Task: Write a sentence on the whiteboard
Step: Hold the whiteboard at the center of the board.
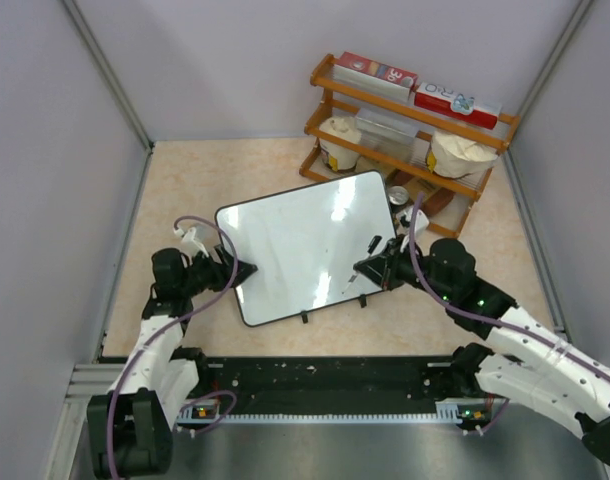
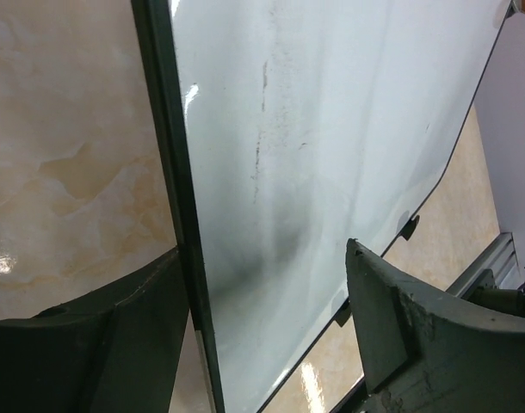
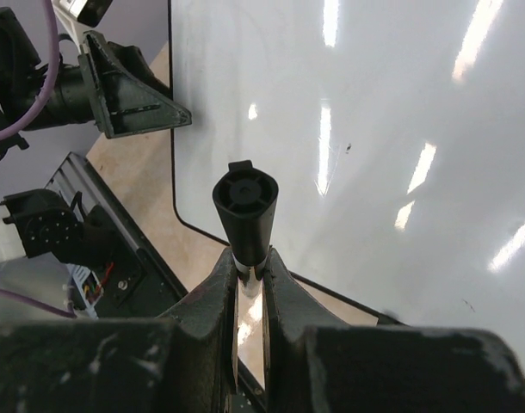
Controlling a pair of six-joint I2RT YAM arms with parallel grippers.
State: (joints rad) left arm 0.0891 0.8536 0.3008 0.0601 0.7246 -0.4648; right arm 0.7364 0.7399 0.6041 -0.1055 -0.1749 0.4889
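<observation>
The whiteboard (image 1: 305,245) lies flat on the table, tilted, its small black feet toward me. Its face is blank in every view; I see only faint grey smudges (image 2: 262,129) and light reflections (image 3: 374,129). No sentence shows. My left gripper (image 1: 243,270) is open at the board's left edge, one finger (image 2: 116,335) outside the black rim and the other (image 2: 400,327) over the white face. My right gripper (image 1: 370,265) is shut on a black-capped marker (image 3: 245,202), held over the board's near right part. The marker also shows in the top view (image 1: 373,243).
A wooden shelf (image 1: 405,120) with boxes and white bowls stands at the back right, close to the board's far corner. A metal can (image 1: 397,195) sits below it. The black base rail (image 1: 325,385) runs along the near edge. Walls close both sides.
</observation>
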